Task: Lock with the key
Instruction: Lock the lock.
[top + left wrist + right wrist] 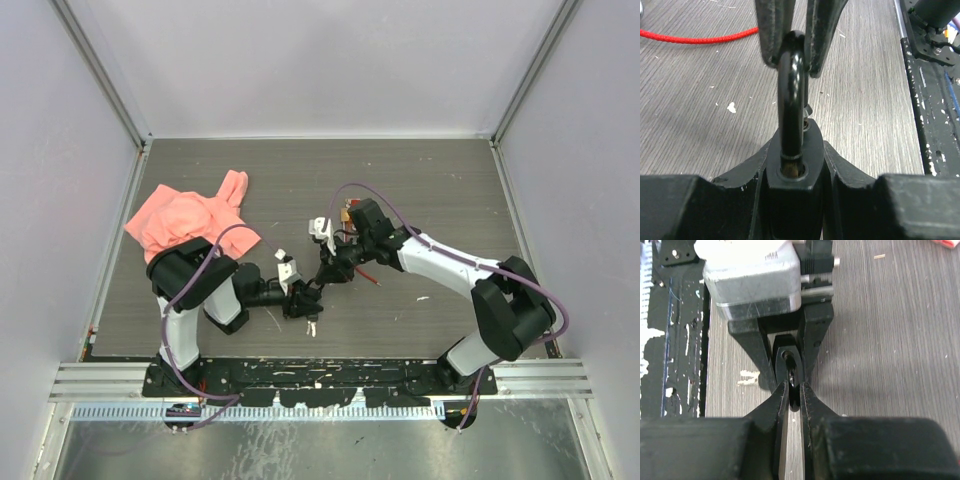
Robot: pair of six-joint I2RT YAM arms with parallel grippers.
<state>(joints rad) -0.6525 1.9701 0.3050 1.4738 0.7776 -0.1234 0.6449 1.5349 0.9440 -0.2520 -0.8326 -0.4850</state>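
Note:
A black padlock (792, 192) is held between the two grippers above the table. My left gripper (792, 165) is shut on the lock body, which also shows in the right wrist view (790, 354). My right gripper (795, 390) is shut on the black shackle (791, 100), pinching its top bend. In the top view the two grippers meet near the table's middle front, left gripper (298, 297) and right gripper (324, 275). A small silvery piece, seemingly the key (312, 324), sits just below the lock; whether it is in the keyhole cannot be told.
A pink cloth (187, 215) lies at the back left. A red cord (695, 37) lies on the table beyond the lock, under the right arm (440, 258). The black base rail (932, 100) runs along the near edge.

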